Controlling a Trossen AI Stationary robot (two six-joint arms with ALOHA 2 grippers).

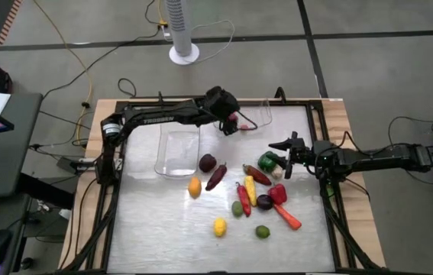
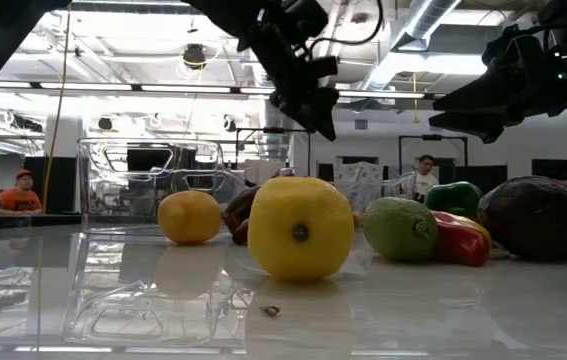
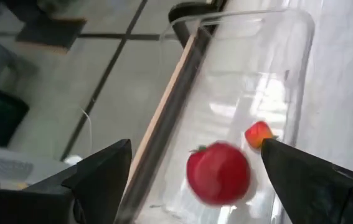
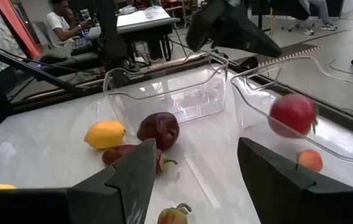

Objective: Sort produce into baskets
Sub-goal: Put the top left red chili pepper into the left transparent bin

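Observation:
My left gripper (image 1: 231,124) (image 3: 196,144) hangs open over the far clear basket (image 1: 259,114). A round red fruit (image 3: 218,173) (image 4: 293,115) shows blurred below and between its fingers, inside the basket's walls and touching neither finger. A small orange-red fruit (image 3: 258,133) (image 4: 310,160) lies on that basket's floor. The second basket (image 1: 178,150) stands on the table to the left of the first. My right gripper (image 1: 281,145) (image 4: 196,149) waits open at the table's right, above a green pepper (image 1: 268,161), with nothing between its fingers.
Loose produce lies on the table's middle and near part: a dark purple round fruit (image 1: 208,163), a dark red pepper (image 1: 216,177), an orange (image 1: 194,187), a lemon (image 1: 220,226), a lime (image 1: 263,231), a carrot (image 1: 286,216), red and yellow peppers (image 1: 250,189).

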